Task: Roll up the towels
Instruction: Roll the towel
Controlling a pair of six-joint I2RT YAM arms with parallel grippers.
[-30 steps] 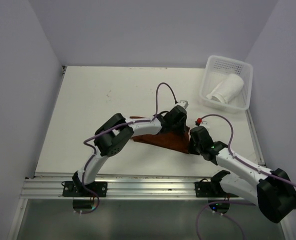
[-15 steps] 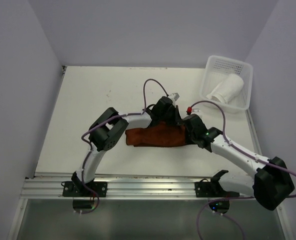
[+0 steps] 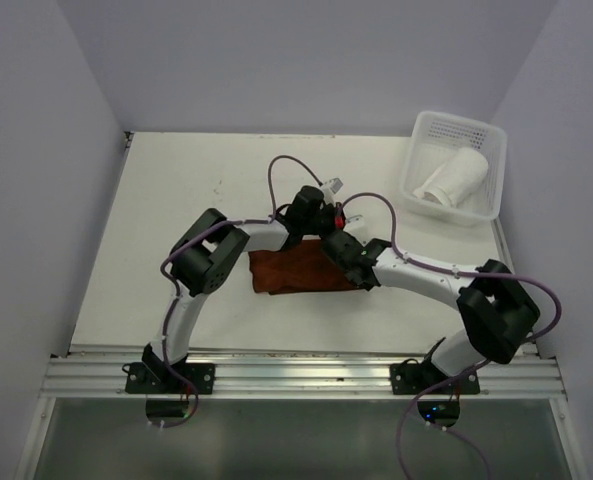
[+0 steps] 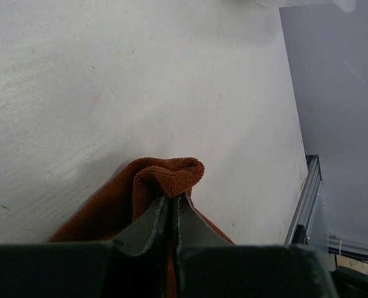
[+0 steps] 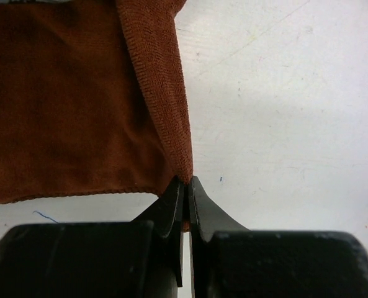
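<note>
Two towels in the room: one rust-brown towel [image 3: 294,272] and one white towel [image 3: 454,178]. One white perforated basket [image 3: 428,127], one desk [image 3: 176,210]. Two robot arms, a left arm [image 3: 201,265] and a right arm [image 3: 426,280], each ending in a single tool: the left tool [image 4: 172,202] and the right tool [image 5: 187,185].

White table [image 3: 176,215] carries the rust-brown towel [image 3: 291,272], lying folded near the middle, and a white perforated basket [image 3: 466,125] at the far right corner, well apart.
</note>
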